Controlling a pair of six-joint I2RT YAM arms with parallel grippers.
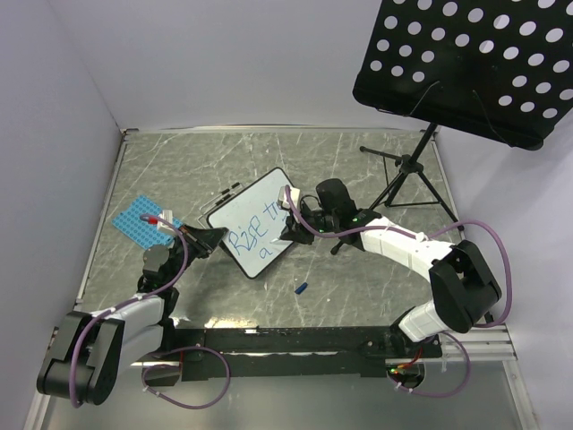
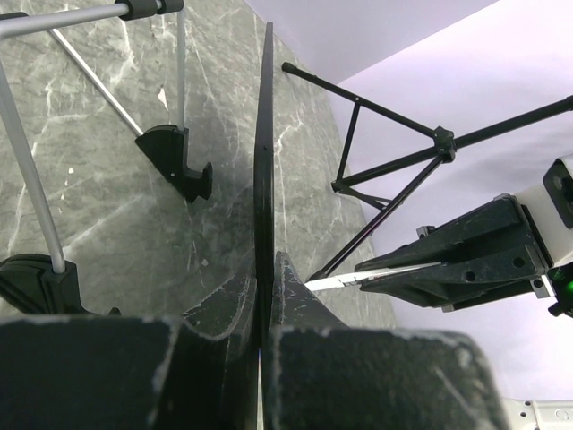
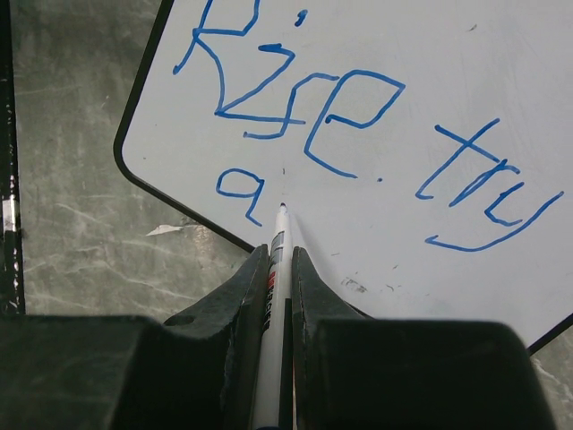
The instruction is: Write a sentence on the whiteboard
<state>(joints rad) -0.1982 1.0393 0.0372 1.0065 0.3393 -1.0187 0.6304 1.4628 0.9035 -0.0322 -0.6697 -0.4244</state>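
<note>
Right wrist: right tool [image 3: 279, 258] closed on marker [image 3: 279, 231], tip against whiteboard [image 3: 483, 81] just right of the lone "a" under "Rise. try" of the sentence [image 3: 336, 116]. Left wrist: left tool [image 2: 264, 282] clamped on whiteboard's edge. Whiteboard stands tilted mid-desk [image 1: 358, 287].

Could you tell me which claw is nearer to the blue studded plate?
Left. The left claw, clamping the whiteboard's edge, sits near the plate; the right claw is beyond its opposite edge.
</note>
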